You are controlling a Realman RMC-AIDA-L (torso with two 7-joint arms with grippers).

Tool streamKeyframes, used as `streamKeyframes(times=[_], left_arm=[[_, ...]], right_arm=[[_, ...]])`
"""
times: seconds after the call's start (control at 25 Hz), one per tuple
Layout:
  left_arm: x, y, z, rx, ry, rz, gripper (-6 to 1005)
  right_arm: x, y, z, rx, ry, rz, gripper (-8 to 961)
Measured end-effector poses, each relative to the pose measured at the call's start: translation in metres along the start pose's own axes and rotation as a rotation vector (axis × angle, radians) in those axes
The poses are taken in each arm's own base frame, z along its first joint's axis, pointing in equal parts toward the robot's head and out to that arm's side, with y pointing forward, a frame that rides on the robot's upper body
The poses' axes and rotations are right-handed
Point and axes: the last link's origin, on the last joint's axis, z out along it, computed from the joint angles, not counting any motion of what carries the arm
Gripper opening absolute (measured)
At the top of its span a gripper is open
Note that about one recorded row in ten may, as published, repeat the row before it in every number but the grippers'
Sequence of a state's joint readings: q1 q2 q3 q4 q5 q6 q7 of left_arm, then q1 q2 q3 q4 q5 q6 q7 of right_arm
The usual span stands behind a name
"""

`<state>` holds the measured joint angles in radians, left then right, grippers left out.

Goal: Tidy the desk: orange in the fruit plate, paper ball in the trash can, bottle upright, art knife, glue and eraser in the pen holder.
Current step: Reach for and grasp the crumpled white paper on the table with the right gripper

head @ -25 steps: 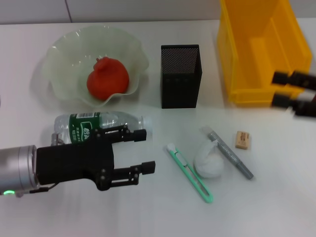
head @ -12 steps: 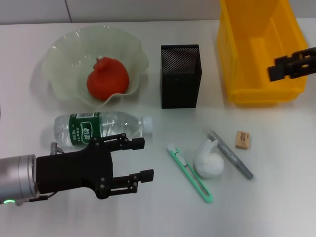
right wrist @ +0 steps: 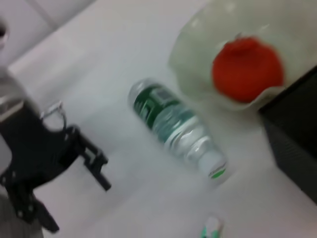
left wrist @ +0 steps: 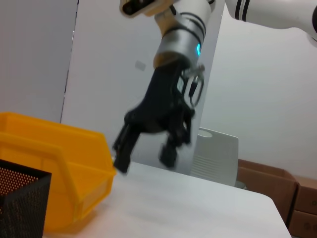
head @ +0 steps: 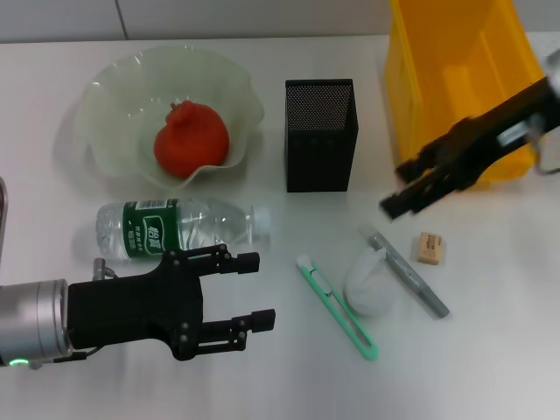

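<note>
Lying flat, one bottle (head: 175, 225) sits beside the wide-spread left gripper (head: 254, 291); right gripper (head: 404, 187) parted.

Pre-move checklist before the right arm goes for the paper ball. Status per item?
1. Right hand open: ok, fingers spread and empty, above the desk between the pen holder and the eraser.
2. Paper ball reachable: ok, but the glue stick lies right against it and the art knife lies close on its other side.
3. Trash can ready: cannot tell, only part of its inside shows.
4. Left hand out of the way: ok, open, in front of the lying bottle.
5. Orange in fruit plate: ok.
6. Bottle upright: not ok.
</note>
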<state>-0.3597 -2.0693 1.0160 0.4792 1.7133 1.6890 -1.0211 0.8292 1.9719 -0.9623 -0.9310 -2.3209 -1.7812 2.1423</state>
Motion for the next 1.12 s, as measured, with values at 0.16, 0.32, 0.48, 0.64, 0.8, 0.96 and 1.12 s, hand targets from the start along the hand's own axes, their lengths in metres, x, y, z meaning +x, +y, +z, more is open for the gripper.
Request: streamKeyframes(times=[0.16, 0.32, 0.48, 0.64, 0.8, 0.96, 1.12], left_arm=[[0.0, -0.001, 0.001, 0.001, -0.002, 0.001, 709], [0.0, -0.002, 0.002, 0.004, -0.005, 0.003, 709], [0.0, -0.003, 0.002, 0.009, -0.008, 0.004, 709], [0.0, -0.004, 0.002, 0.016, -0.012, 0.005, 709], [0.0, -0.005, 0.002, 0.021, -0.008, 0.005, 709], [0.001, -0.006, 0.002, 0.025, -0.008, 0.007, 709], [0.001, -0.007, 0.003, 0.033, -0.011, 0.008, 709]], right_arm=[[0.002, 0.009, 0.027, -0.023, 0.073, -0.126, 822], [0.005, 0.013, 0.042, -0.005, 0.09, -0.218, 820], [0.009, 0.016, 0.054, -0.001, 0.133, -0.299, 821], [0.012, 0.018, 0.067, 0.013, 0.211, -0.349, 821], [0.014, 0.018, 0.076, 0.031, 0.245, -0.376, 822], [0.014, 0.019, 0.083, 0.043, 0.266, -0.39, 811], [0.015, 0.02, 0.087, 0.037, 0.274, -0.396, 800]])
